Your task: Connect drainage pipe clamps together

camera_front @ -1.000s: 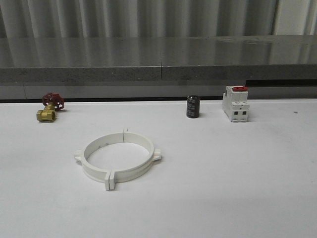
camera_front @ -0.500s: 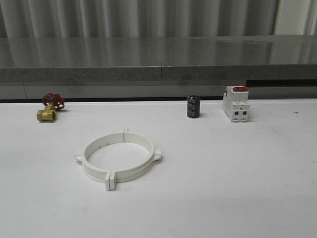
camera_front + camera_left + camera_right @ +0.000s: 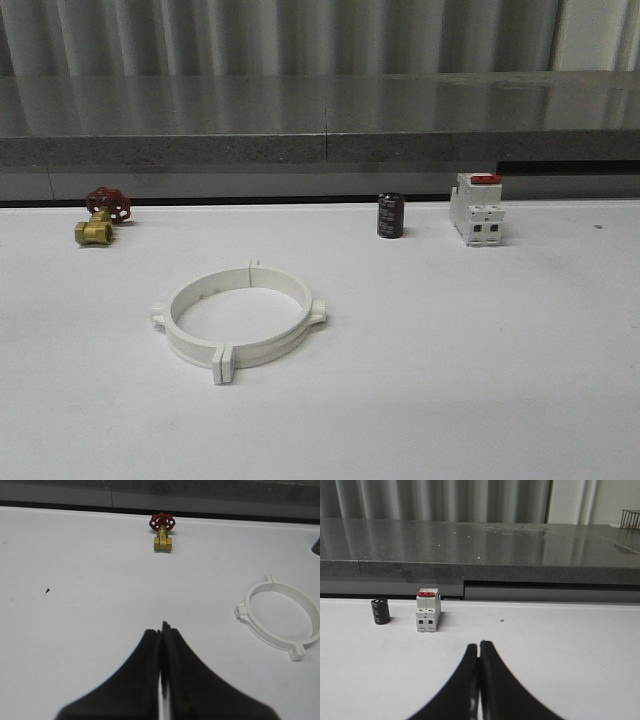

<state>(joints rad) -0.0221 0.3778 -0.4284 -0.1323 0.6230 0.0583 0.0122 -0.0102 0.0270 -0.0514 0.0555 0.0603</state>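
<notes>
Drainage pipe clamps (image 3: pixel 238 318) lie joined as one ring on the white table (image 3: pixel 480 350) in the front view. From the left wrist, the left gripper (image 3: pixel 161 630) is closed and empty, the ring off to one side. From the right wrist, the right gripper (image 3: pixel 479 647) is closed on nothing.

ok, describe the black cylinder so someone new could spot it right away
On the white table, look along the far edge by the grey ledge. Right of centre there, the black cylinder stands upright just left of the white switch with a red top. It is the only dark thing; the white ring lies nearer and the brass valve sits far left.
</notes>
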